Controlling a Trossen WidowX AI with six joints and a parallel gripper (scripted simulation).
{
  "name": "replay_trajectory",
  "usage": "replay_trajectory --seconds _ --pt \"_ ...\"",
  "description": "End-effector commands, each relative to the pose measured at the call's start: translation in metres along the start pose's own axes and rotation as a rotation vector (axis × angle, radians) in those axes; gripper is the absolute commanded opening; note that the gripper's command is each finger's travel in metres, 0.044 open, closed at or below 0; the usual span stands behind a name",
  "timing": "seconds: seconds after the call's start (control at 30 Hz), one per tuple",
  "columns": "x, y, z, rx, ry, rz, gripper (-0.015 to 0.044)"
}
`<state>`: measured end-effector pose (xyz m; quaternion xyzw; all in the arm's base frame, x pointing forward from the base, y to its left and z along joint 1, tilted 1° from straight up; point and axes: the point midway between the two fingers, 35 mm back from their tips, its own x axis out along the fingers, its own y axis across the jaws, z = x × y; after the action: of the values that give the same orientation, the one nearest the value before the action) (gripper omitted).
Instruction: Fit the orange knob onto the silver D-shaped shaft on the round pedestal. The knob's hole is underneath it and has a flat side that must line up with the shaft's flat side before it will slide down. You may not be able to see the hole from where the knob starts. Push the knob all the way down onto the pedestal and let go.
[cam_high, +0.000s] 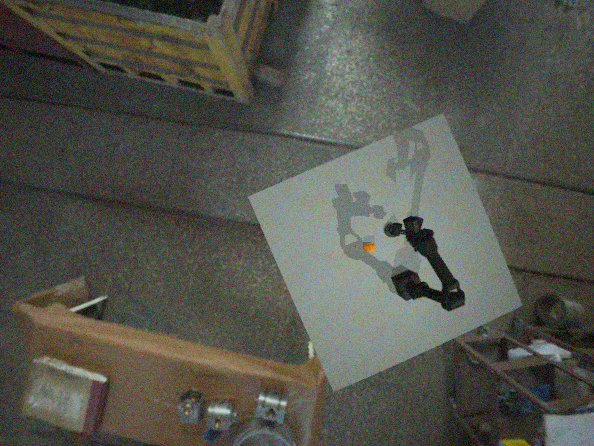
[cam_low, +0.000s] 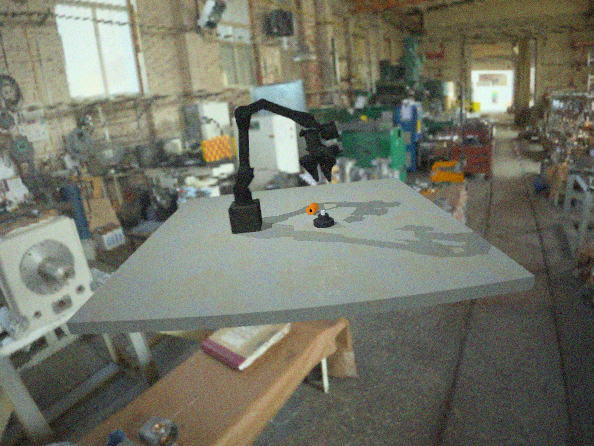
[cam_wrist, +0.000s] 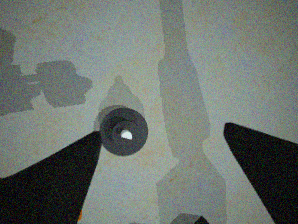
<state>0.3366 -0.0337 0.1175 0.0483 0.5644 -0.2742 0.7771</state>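
The orange knob lies on its side on the table beside the pedestal, with a dark spot on the face towards the exterior camera. Only a sliver of it shows in the wrist view, past the left finger. The black round pedestal stands on the table. Its silver shaft points up, with a bright half-round top in the wrist view. My gripper is open and empty, high above the table. In the wrist view the pedestal appears beside the left fingertip, off centre between the fingers.
The grey table carries the arm's black base. Dark shadows of the arm fall across the table around the knob and pedestal. The workshop surroundings lie beyond the table's edges.
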Motion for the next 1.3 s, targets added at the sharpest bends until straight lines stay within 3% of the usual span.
replay_trajectory --seconds 0.0,0.5,0.83,0.97,1.27 --pt "0.006 0.063 -0.037 -0.547 0.077 0.097 0.044" --pt "0.009 0.163 -0.153 -1.73 0.155 0.337 0.044" --pt "0.009 0.163 -0.156 -1.745 0.156 0.341 0.044" --pt "0.029 0.168 -0.164 -1.745 0.156 0.341 0.044" --pt "0.036 0.17 -0.166 -1.745 0.156 0.341 0.044"
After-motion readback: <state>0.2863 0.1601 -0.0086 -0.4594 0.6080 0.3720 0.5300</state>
